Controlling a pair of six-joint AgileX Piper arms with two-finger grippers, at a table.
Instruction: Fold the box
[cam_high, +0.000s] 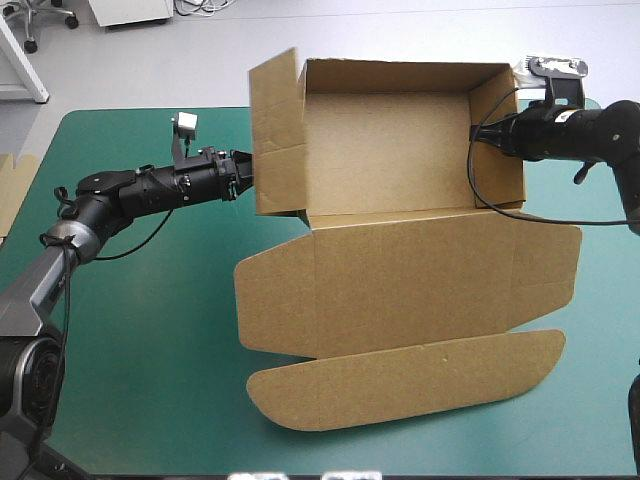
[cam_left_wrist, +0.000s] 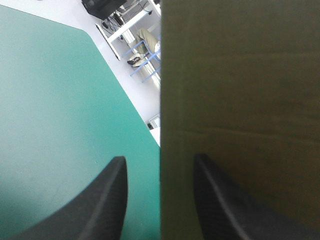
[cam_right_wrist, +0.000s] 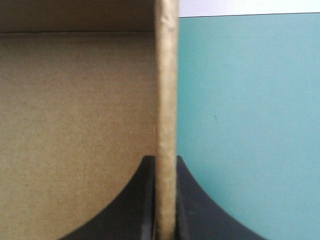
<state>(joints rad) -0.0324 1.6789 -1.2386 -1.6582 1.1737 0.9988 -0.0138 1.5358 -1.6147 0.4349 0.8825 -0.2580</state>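
A brown box (cam_high: 400, 150) sits toward 12 o'clock on the teal-green table (cam_high: 150, 350), lid flat toward 6; the right gripper (cam_high: 478, 135) at 3 clamps its wall, while the left gripper (cam_high: 247, 172) at 9 faces the outside of the loose side flap (cam_high: 275, 130) with fingers apart, so the flap could likely spring outward.

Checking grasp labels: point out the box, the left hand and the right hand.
box (cam_high: 410, 280): high view, flat lid panel.
left hand (cam_high: 250, 172): high view, between fingertips.
right hand (cam_right_wrist: 164, 159): right wrist view, between fingertips.
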